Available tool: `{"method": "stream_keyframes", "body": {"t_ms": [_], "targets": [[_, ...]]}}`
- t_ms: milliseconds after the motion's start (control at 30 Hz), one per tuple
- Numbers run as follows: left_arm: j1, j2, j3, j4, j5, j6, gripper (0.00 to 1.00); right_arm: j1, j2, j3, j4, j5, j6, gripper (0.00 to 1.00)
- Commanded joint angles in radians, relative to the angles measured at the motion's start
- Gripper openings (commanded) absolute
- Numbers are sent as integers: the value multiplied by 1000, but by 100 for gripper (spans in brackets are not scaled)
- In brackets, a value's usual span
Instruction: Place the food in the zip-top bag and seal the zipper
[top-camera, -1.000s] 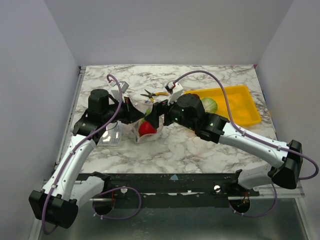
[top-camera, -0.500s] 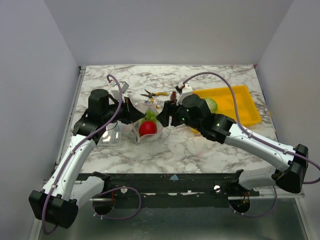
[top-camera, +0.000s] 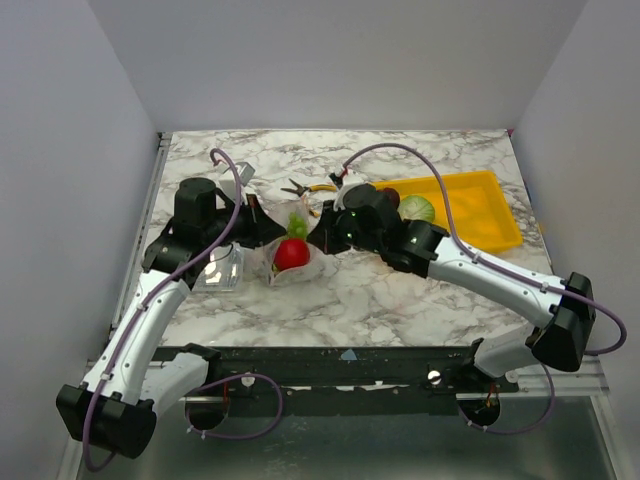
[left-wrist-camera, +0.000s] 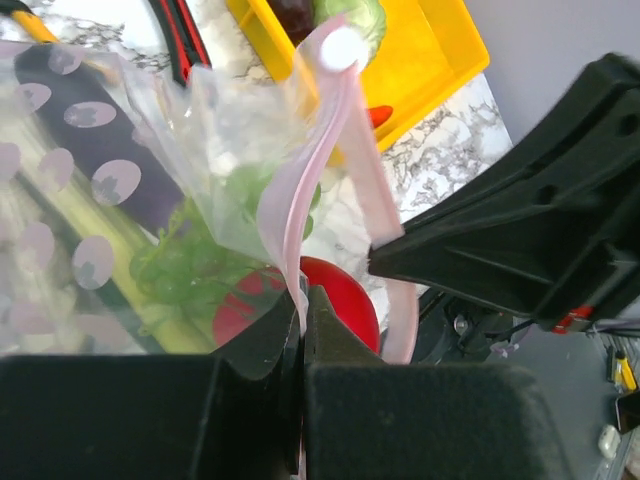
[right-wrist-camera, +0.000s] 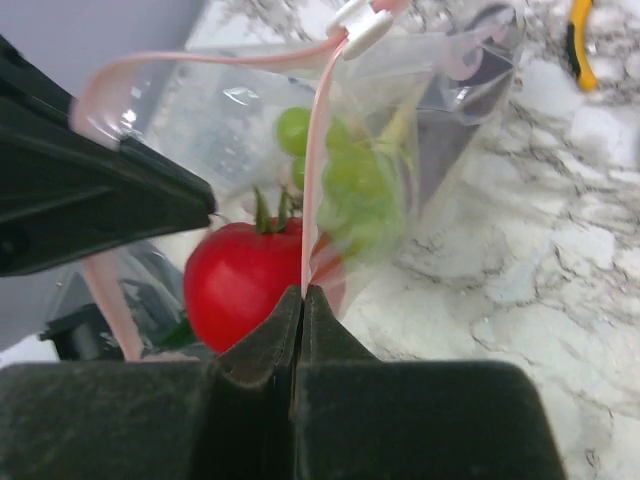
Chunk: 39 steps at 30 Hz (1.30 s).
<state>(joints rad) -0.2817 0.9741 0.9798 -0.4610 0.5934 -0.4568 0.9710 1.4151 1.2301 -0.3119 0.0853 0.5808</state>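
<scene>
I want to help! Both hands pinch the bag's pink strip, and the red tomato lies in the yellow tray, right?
No: the top view shows the red tomato in the bag, not the yellow tray. The left hand and right hand pinch the pink strip.

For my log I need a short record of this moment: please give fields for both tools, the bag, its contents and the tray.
left tool: shut on zipper
right tool: shut on zipper
zip-top bag: held between both tools, mouth open
inside bag: red round toy, green pieces
yellow tray: holds cabbage
</scene>
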Motion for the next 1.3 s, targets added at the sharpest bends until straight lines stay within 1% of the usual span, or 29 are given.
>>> {"method": "stream_keyframes", "body": {"t_ms": [0, 100, 167, 200, 300, 367, 433, 500, 600, 733, 800, 833, 900, 1033, 1067, 1200, 1267], "targets": [[-2, -72, 127, -100, -97, -33, 0, 0, -1, 175, -5, -27, -40, 0], [-2, -135, 195, -161, -143, -47, 0, 0, -1, 246, -14, -43, -50, 0], [-2, -182, 205, -169, -192, -61, 0, 0, -8, 249, -5, -48, -41, 0], [-2, -205, 192, -159, -224, -68, 0, 0, -15, 231, 9, -51, -36, 0], [-2, -226, 79, -96, -288, -88, 0, 0, -23, 156, 54, -29, -22, 0], [-2, -173, 20, -93, -290, -82, 0, 0, -5, 127, 60, -17, -22, 0], [-1, -102, 39, -152, -277, -70, 0, 0, 19, 130, 44, -6, -26, 0], [-1, -72, 85, -176, -216, -56, 0, 0, 38, 156, 31, -10, -38, 0], [-1, -104, 122, -106, -154, -65, 0, 0, 50, 197, 34, -24, -55, 0], [-1, -124, 155, -59, -170, -68, 0, 0, 73, 259, 26, -24, -72, 0], [-1, -113, 165, -60, -179, -55, 0, 0, 78, 273, 14, -18, -76, 2], [-1, -105, 167, -58, -180, -49, 0, 0, 78, 276, 7, -13, -79, 6], [-1, -89, 166, -53, -182, -36, 0, 0, 75, 285, -18, 5, -83, 18], [-1, -68, 139, -15, -182, -8, 0, 0, 30, 279, -68, 71, -98, 49], [-2, -66, 127, -3, -182, -4, 0, 0, 14, 275, -84, 99, -107, 54], [-1, -57, 84, 30, -162, 4, 0, -1, -92, 232, -178, 291, -134, 70], [-1, -52, 73, 41, -142, 9, 0, -4, -158, 189, -220, 392, -138, 74]]}}
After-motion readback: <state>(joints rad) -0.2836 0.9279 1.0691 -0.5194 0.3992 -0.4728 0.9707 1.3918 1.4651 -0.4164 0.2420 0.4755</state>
